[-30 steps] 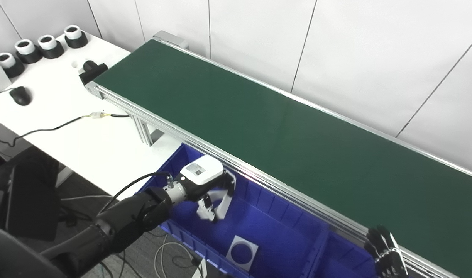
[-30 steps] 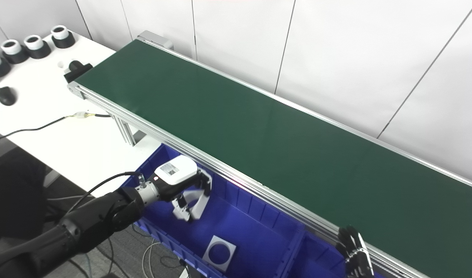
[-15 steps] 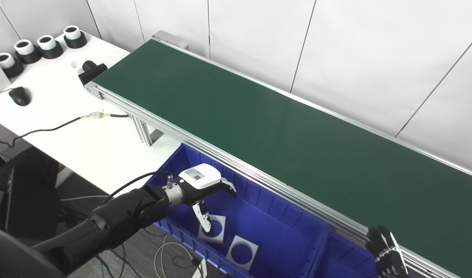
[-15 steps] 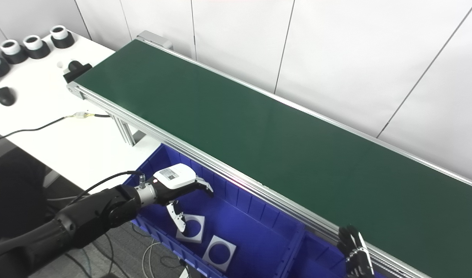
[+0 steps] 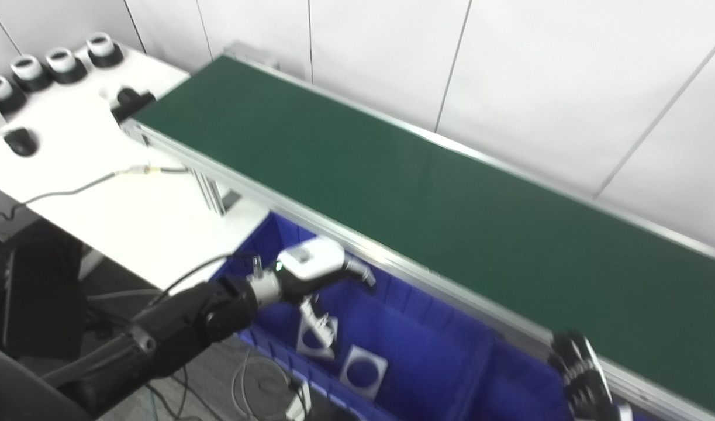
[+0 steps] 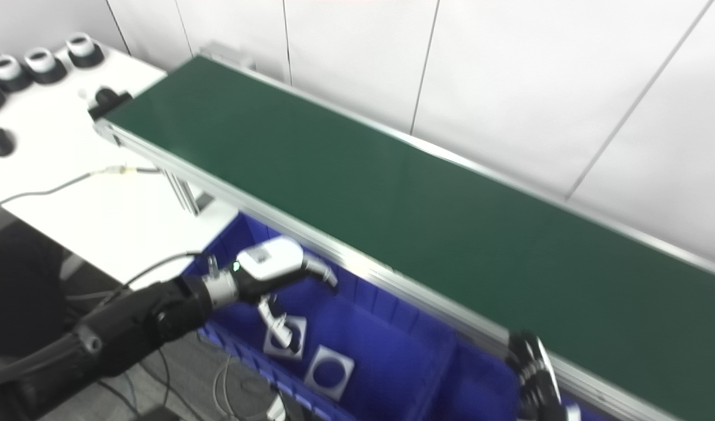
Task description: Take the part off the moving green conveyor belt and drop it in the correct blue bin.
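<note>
Square white plates with round holes lie in blue bin.

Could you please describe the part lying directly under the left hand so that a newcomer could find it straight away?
Start at the long green conveyor belt and look below its near rail into the blue plastic bin. Two flat white square parts with round holes lie on its floor. The one meant is the left of the pair, partly hidden behind the open left hand; its neighbour lies uncovered.
</note>
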Robot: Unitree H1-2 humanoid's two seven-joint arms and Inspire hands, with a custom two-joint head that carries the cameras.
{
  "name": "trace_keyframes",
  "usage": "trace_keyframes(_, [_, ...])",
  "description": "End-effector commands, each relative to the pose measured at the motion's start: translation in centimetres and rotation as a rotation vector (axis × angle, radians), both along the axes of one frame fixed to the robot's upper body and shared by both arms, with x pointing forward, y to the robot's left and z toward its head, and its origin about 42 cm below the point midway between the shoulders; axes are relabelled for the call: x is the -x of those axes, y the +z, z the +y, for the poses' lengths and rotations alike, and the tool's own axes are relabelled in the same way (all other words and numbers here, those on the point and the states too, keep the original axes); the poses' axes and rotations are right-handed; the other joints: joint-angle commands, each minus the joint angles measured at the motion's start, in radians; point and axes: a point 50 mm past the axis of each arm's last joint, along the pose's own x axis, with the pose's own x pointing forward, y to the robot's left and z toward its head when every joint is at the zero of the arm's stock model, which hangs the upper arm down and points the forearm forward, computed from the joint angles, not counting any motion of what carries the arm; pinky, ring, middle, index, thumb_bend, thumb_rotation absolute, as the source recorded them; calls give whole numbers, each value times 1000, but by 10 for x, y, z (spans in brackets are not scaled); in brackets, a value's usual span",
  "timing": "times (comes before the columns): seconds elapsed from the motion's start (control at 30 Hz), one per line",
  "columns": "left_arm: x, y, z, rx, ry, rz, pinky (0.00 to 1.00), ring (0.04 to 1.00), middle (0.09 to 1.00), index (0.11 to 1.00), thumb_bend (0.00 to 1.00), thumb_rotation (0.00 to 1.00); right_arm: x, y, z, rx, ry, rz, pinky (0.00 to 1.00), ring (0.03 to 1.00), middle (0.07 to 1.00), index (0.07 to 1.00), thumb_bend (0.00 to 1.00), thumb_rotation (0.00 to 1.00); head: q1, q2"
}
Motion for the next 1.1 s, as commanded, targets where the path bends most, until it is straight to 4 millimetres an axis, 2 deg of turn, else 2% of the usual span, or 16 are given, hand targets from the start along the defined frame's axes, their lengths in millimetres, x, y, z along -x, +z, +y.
trace_keyframes(0.0, [9, 27, -21, 126, -50, -46, 535, 660, 706, 635, 1000, 526, -4, 16, 8, -27, 5, -93, 843, 882, 868, 899, 791, 909, 1, 1])
trace_keyframes(0.3, [29, 65, -59, 356, -132, -99, 523, 661, 710, 661, 1000, 603, -7, 17, 17, -21, -4, -98, 856, 892, 864, 901, 789, 905, -114, 23])
trace_keyframes(0.33, [29, 68, -60, 384, -134, -96, 523, 662, 712, 664, 1000, 606, -8, 16, 21, -18, -6, -99, 854, 890, 863, 901, 792, 907, -212, 29])
trace_keyframes(0.37, [29, 71, -61, 403, -136, -93, 524, 664, 716, 669, 1000, 611, -8, 16, 23, -15, -8, -99, 850, 887, 862, 900, 798, 912, -212, 29])
trace_keyframes(0.4, [27, 73, -59, 441, -134, -88, 524, 666, 718, 672, 1000, 614, -9, 14, 29, -15, -10, -95, 849, 885, 862, 900, 801, 914, -328, 24])
trace_keyframes(0.43, [26, 74, -58, 468, -133, -83, 518, 665, 729, 681, 1000, 618, -9, 14, 33, -15, -12, -92, 844, 875, 860, 896, 819, 915, -328, 24])
trace_keyframes(0.47, [22, 74, -57, 510, -128, -70, 513, 669, 743, 693, 1000, 619, -9, 11, 40, -16, -15, -85, 843, 873, 859, 890, 829, 914, -418, 13])
trace_keyframes(0.5, [18, 74, -55, 541, -123, -59, 512, 671, 748, 698, 1000, 620, -10, 9, 47, -17, -18, -77, 844, 874, 859, 889, 832, 913, -467, 3])
trace_keyframes(0.6, [10, 72, -52, 589, -110, -44, 523, 689, 768, 717, 997, 626, -11, 3, 65, -23, -30, -55, 854, 881, 854, 878, 840, 903, -553, -22])
trace_keyframes(0.7, [1, 52, -54, 607, -100, -28, 568, 731, 796, 736, 977, 652, -14, -1, 77, -18, -43, -44, 862, 886, 855, 874, 843, 906, -621, -62])
trace_keyframes(0.73, [-1, 46, -56, 612, -96, -21, 592, 752, 815, 755, 974, 661, -14, -2, 79, -16, -47, -42, 871, 890, 857, 870, 851, 911, -621, -62])
trace_keyframes(0.77, [-2, 36, -59, 620, -87, -4, 605, 763, 825, 765, 973, 666, -15, -3, 81, -12, -50, -38, 876, 892, 858, 869, 855, 914, -633, -81])
trace_keyframes(0.8, [-2, 29, -60, 626, -81, 6, 639, 789, 849, 790, 974, 676, -15, -4, 82, -9, -52, -37, 887, 899, 862, 868, 863, 927, -633, -81])
trace_keyframes(0.93, [-1, -17, -71, 678, 16, 97, 745, 870, 901, 862, 941, 732, -13, -11, 79, 15, -66, -23, 895, 904, 869, 872, 862, 937, -638, -133])
trace_keyframes(1.03, [0, -34, -76, 697, 62, 141, 812, 903, 925, 895, 899, 752, -12, -15, 75, 27, -78, -11, 893, 904, 870, 870, 878, 939, -638, -150])
trace_keyframes(1.07, [0, -43, -79, 721, 78, 177, 830, 914, 934, 903, 897, 755, -10, -18, 73, 35, -86, -6, 892, 903, 870, 868, 885, 940, -628, -173])
